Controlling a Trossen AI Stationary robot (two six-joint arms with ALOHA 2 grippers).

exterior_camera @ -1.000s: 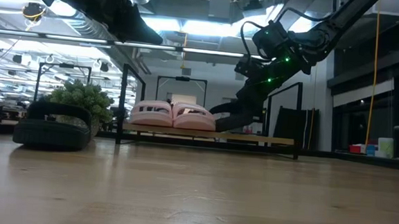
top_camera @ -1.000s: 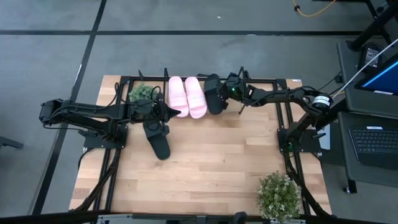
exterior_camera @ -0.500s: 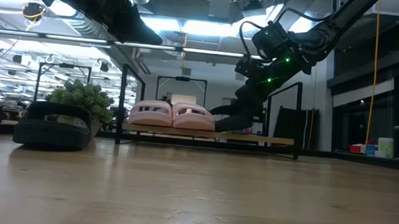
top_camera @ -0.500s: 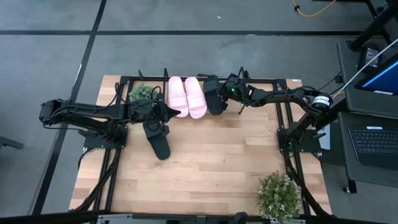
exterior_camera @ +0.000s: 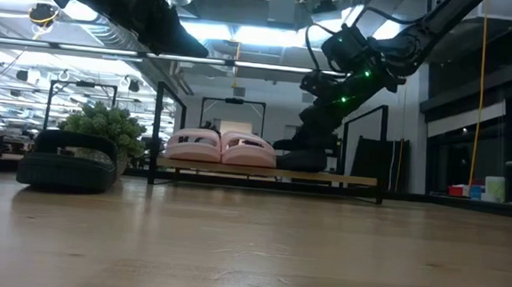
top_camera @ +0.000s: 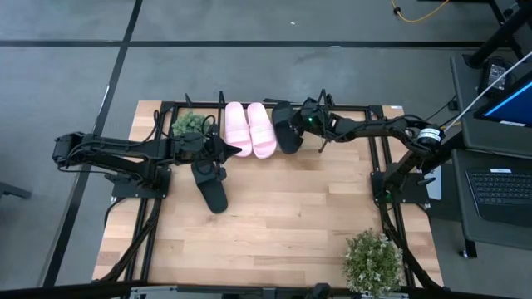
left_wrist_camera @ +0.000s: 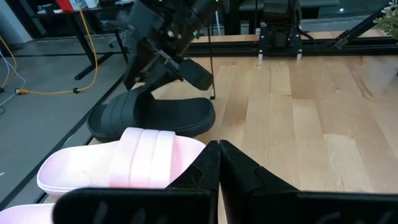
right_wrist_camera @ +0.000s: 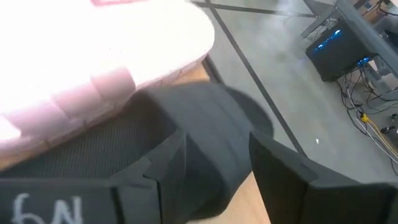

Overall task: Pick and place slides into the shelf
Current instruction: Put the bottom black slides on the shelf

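Right end effector [top_camera: 293, 124] gapes with fingers apart; left end effector [top_camera: 235, 149] is pinched closed.

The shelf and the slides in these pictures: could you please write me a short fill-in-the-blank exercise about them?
1. The two slides side by side on the shelf are pale ____.
2. Right of them on the shelf lies a black slide, with the ____ gripper at it.
3. The other black slide lies on the ____, off the shelf.
4. The left gripper's jaws are ____.

Missing: pink; right; table; shut

Grey floor [top_camera: 249, 66], bright ceiling lights [exterior_camera: 245, 34] overhead
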